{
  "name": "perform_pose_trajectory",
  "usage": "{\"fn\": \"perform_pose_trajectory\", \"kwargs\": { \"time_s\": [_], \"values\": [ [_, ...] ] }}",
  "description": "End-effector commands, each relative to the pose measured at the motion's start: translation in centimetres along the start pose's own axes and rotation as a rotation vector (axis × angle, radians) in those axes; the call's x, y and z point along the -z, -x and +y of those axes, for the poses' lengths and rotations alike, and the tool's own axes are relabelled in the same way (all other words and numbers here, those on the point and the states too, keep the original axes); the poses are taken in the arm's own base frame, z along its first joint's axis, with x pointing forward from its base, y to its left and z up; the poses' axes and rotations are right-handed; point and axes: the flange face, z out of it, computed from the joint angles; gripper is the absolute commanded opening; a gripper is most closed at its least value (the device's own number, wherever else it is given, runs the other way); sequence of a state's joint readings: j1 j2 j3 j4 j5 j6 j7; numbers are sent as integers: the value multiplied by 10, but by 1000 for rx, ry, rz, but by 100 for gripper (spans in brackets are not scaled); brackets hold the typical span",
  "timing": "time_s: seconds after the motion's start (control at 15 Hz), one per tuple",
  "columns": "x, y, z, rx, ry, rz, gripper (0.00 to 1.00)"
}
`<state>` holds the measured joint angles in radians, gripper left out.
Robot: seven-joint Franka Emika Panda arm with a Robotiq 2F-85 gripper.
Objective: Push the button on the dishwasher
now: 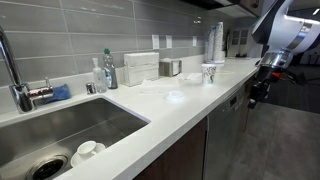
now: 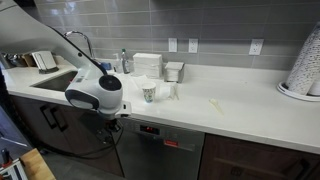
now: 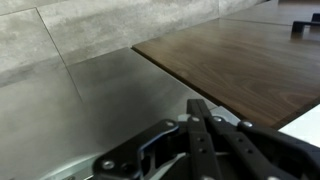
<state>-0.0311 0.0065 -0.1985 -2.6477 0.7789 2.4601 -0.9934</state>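
The dishwasher (image 2: 165, 158) is a grey flat-fronted panel under the white counter, with a dark control strip and a small red display (image 2: 147, 129) along its top. It also shows in an exterior view (image 1: 226, 118) and as a brushed grey surface in the wrist view (image 3: 70, 115). My gripper (image 3: 196, 104) is shut and empty, its fingers pressed together and pointing at the grey front. In both exterior views the gripper (image 1: 253, 97) (image 2: 119, 122) hangs just below the counter edge, by the dishwasher's upper corner. Whether it touches the panel cannot be told.
The white counter (image 2: 230, 108) lies beyond the gripper. On it stand a paper cup (image 2: 148, 93), napkin boxes (image 2: 148, 64) and stacked cups (image 1: 216, 42). A sink (image 1: 60, 125) with a faucet lies further along. A brown wood cabinet door (image 3: 240, 55) adjoins the dishwasher.
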Motion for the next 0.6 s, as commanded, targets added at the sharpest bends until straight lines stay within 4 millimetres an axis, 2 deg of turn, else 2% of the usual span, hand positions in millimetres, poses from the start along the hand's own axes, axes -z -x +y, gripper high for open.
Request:
{"fn": "perform_pose_trajectory", "kwargs": {
  "time_s": [0.0,0.53],
  "values": [
    [-6,-21,22,-45,17,27,0],
    [-41,-55,31,-51,2,-7,0]
  ]
}}
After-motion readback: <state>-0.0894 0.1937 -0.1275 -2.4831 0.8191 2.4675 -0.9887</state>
